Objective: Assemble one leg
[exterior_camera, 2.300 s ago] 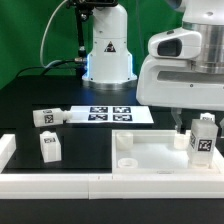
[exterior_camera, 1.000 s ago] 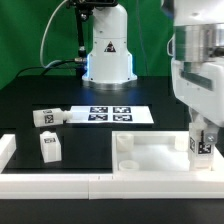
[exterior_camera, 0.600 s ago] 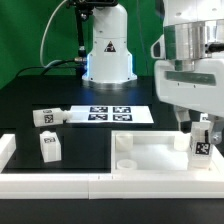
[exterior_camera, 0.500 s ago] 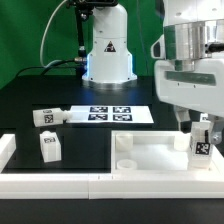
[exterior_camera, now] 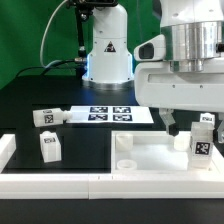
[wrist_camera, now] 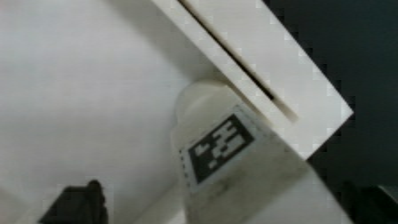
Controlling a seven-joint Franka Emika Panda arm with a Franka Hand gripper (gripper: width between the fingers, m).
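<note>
A white leg (exterior_camera: 200,143) with a square tag stands upright in the near corner of the large white tabletop (exterior_camera: 155,156), at the exterior view's right. My gripper (exterior_camera: 188,126) hangs just above and around its top. The fingers are spread, one dark finger to the leg's left, and they do not clamp it. In the wrist view the leg (wrist_camera: 217,142) stands against the tabletop's raised rim (wrist_camera: 249,62), with one dark fingertip (wrist_camera: 75,203) well to its side. Two more legs are on the black table: both lying down (exterior_camera: 47,117).
The marker board (exterior_camera: 110,114) lies behind the tabletop. Two short round studs (exterior_camera: 124,143) (exterior_camera: 127,164) stand on the tabletop's left side. A low white fence (exterior_camera: 60,183) runs along the front and left. The robot base (exterior_camera: 108,52) stands at the back.
The gripper had been on the leg. It has let go and turned, and the hand now reaches further to the exterior view's left. The leg stays upright in the corner.
</note>
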